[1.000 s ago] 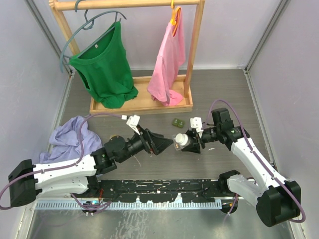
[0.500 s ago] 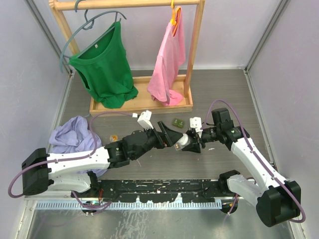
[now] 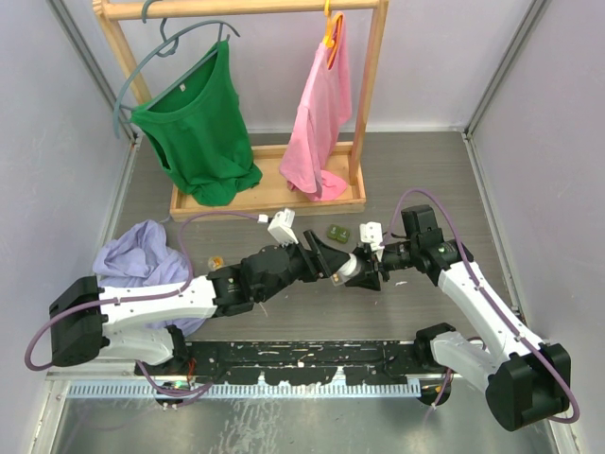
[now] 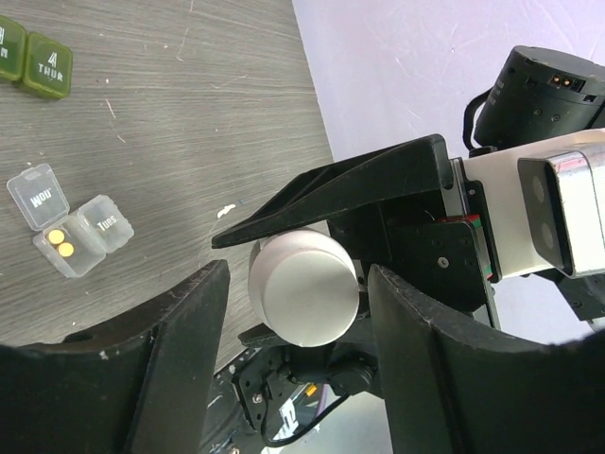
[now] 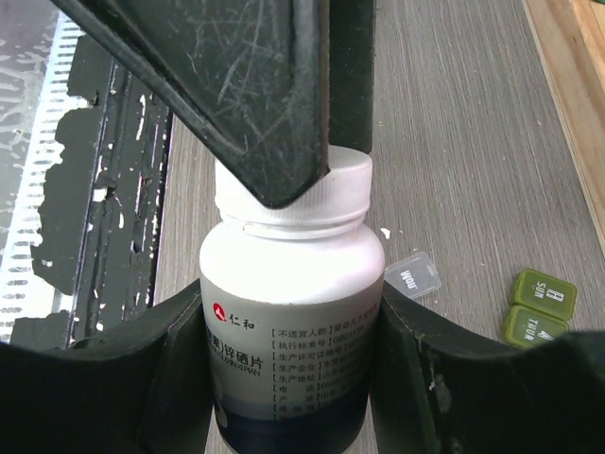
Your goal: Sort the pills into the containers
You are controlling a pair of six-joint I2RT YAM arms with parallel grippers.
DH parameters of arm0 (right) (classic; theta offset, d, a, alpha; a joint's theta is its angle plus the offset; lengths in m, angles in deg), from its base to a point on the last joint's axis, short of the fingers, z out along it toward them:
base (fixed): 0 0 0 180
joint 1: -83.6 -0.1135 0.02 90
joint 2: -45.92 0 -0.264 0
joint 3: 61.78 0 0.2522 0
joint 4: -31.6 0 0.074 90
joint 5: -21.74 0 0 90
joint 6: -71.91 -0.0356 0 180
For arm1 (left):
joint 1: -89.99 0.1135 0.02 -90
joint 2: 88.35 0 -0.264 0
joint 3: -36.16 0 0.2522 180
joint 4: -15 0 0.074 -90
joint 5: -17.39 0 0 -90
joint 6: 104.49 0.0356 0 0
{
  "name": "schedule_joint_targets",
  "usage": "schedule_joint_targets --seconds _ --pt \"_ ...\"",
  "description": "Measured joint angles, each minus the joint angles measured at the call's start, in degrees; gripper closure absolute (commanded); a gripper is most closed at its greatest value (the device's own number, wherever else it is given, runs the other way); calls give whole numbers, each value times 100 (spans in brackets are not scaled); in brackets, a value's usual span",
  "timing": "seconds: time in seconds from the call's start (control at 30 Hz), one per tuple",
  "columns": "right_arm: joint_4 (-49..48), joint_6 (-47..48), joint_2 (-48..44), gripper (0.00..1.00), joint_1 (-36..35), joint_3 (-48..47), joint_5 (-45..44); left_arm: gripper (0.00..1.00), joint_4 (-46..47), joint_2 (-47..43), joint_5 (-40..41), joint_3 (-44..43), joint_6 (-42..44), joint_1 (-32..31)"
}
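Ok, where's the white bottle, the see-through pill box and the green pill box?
white bottle (image 5: 288, 284): right wrist view, on its white body below the cap.
clear pill box (image 4: 102, 224): left wrist view, on the lid marked Tues.
green pill box (image 4: 48, 65): left wrist view, on the lid marked THUR.

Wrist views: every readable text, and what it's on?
"Mon", "Tues": open lids of the clear plastic pill box.
"THUR", "4": lid of the dark green plastic pill box; "SUN" on the lid beside it.
"仁和": label of the white plastic pill bottle; the finer lines below are too blurred.
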State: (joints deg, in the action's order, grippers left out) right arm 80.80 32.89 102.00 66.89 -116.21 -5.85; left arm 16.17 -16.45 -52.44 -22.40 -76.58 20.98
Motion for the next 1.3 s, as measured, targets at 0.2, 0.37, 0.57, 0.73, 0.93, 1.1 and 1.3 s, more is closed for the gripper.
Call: schedule_joint_targets --seconds 0.2,0.37,0.57,0.73,0.93,1.1,1.3 --pt "-28 -13 0 84 0 0 0 47 -2 50 -61 0 -9 -2" --pt "-26 -26 0 84 0 0 -46 55 9 63 -120 -11 -7 -4" --pt "-33 -105 0 84 0 0 -52 65 61 63 -170 -9 52 -2" --pt "-33 -205 13 84 7 0 -2 75 420 107 -341 114 417 26" --pt "28 -310 61 84 39 9 24 82 1915 245 -1405 726 1480 387" --pt "42 -341 109 85 28 22 118 79 3161 525 -2898 1093 2378 898" --pt "87 -337 125 85 -2 50 203 63 3289 553 -3506 1086 3244 1025"
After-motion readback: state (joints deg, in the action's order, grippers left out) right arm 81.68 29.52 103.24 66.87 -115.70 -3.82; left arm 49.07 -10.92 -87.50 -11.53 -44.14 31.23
